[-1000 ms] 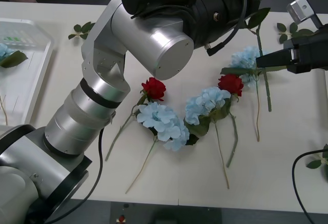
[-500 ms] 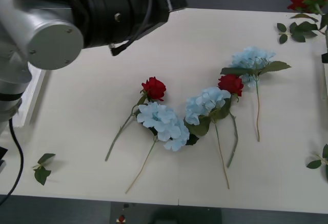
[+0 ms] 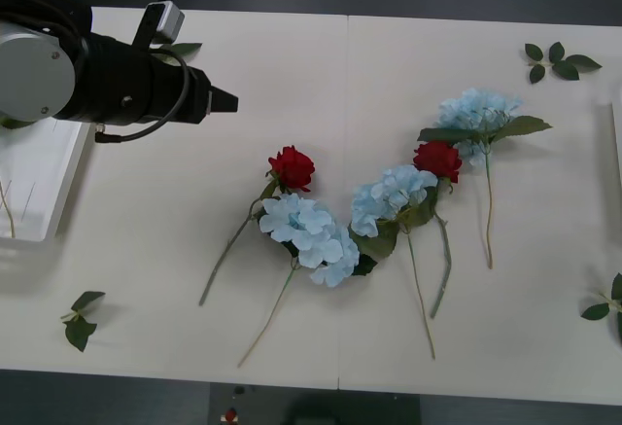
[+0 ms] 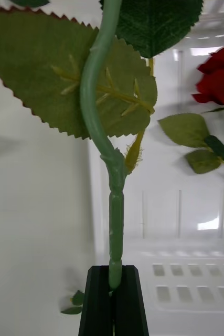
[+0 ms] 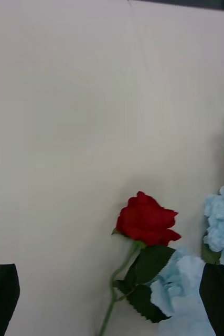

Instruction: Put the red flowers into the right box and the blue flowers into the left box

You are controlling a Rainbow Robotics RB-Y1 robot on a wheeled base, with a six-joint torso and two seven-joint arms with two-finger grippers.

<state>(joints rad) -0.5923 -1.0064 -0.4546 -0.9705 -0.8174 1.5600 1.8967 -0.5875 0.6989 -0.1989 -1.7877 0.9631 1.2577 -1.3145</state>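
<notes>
Right gripper [image 4: 113,294] is clamped low on a thin green rose stem [image 4: 109,157] over the white plastic right box [image 4: 185,252], so it could swing and snag; left gripper [image 5: 112,299] hangs spread above the table's deep-red rose [image 5: 146,219].

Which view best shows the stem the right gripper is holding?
Right wrist view: the right gripper has its black jaws shut on the green rose stem, over a white box. The other views give no look at it.
</notes>
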